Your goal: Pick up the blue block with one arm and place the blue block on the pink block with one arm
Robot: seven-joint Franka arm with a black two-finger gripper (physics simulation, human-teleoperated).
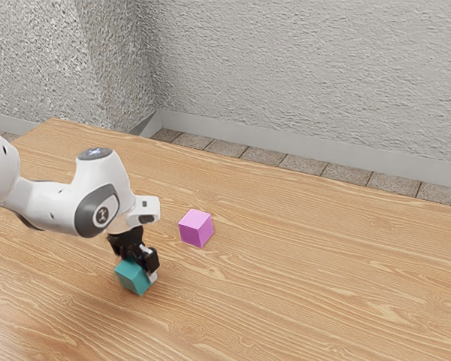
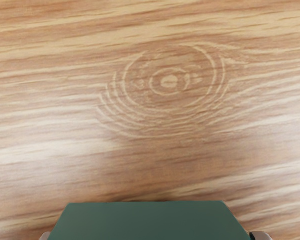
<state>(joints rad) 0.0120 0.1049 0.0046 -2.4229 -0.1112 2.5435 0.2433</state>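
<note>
– Blue block [image 1: 132, 280] first, low at the exterior view's left, more teal than blue to our eyes, right under the arm [image 1: 60, 201] that comes in from that side.
– And the end effector [image 1: 140, 268]?
– Clamped on it, we'd say. The black fingers straddle the cube from two sides, and in the wrist view its dark top sits just under the hand with a grey fingertip [image 2: 260, 236] at each corner.
– Is it off the worktop [image 1: 308, 293]?
– We can't tell. It looks tilted and very close to the wood, touching or barely clear.
– So what do we want from this step?
– A straight lift, we think, high enough for the cube's bottom edge to clear the target, with a firm grip so the tilt doesn't grow. Then carry it toward the exterior view's right.
– To the pink block [image 1: 195, 228].
– Yes, it stands alone, near the hand but apart from it. We'd centre over it, square the faces, lower until they meet, and only then release.
– Any writing?
– None on either cube. There's a round emblem [image 1: 104, 214] on the arm's joint, but no letters we can make out.
</note>
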